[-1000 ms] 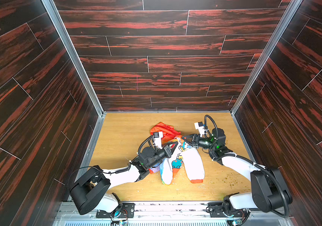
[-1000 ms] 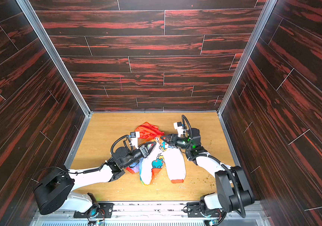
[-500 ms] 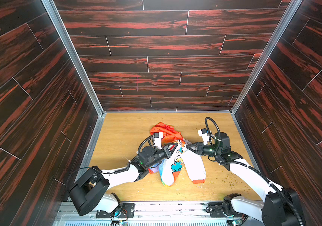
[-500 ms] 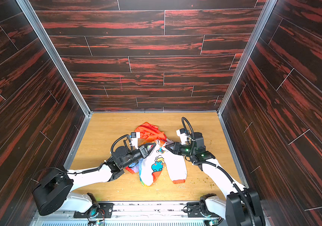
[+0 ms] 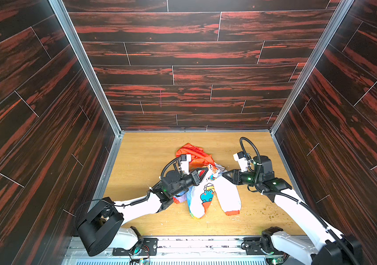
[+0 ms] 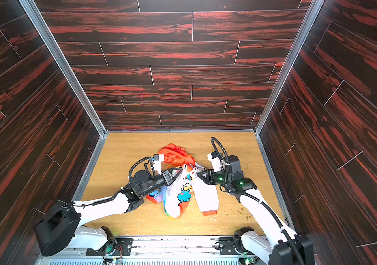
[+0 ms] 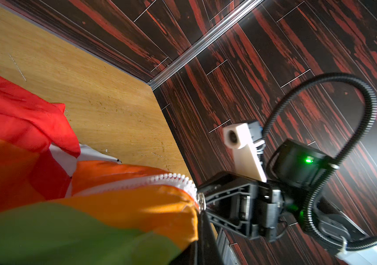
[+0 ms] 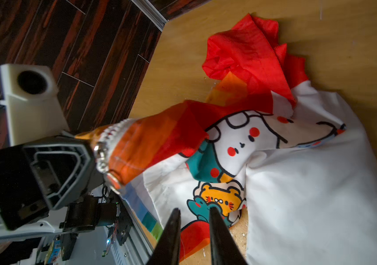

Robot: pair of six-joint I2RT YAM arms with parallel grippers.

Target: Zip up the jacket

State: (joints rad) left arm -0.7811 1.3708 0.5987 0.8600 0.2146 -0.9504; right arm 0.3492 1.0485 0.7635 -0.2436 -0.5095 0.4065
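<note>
The jacket (image 5: 226, 197) (image 6: 205, 195) lies crumpled mid-table, its orange-red hood (image 5: 194, 153) toward the back and its white sleeves with cartoon animals toward the front. My left gripper (image 5: 203, 171) (image 6: 179, 171) (image 7: 200, 212) is shut on the jacket's orange front edge, lifting its white zipper teeth (image 7: 166, 177) (image 8: 111, 130) off the table. A metal slider (image 8: 100, 156) sits at that pinched end. My right gripper (image 5: 223, 174) (image 6: 198, 174) (image 8: 194, 210) hovers a short way right of it, over the white cartoon panel (image 8: 297, 183), jaws slightly open with nothing between them.
Dark wood-pattern walls (image 5: 183, 68) close in the light wooden table (image 5: 148, 156) on three sides. A metal rail (image 5: 183, 243) with the arm bases runs along the front edge. Small crumbs (image 5: 272, 213) dot the table at front right.
My right arm's wrist has swung rightward and nearer the front, with the gripper tip staying close to the jacket's collar. The jacket's lower part has shifted slightly. The left gripper has kept its hold.
</note>
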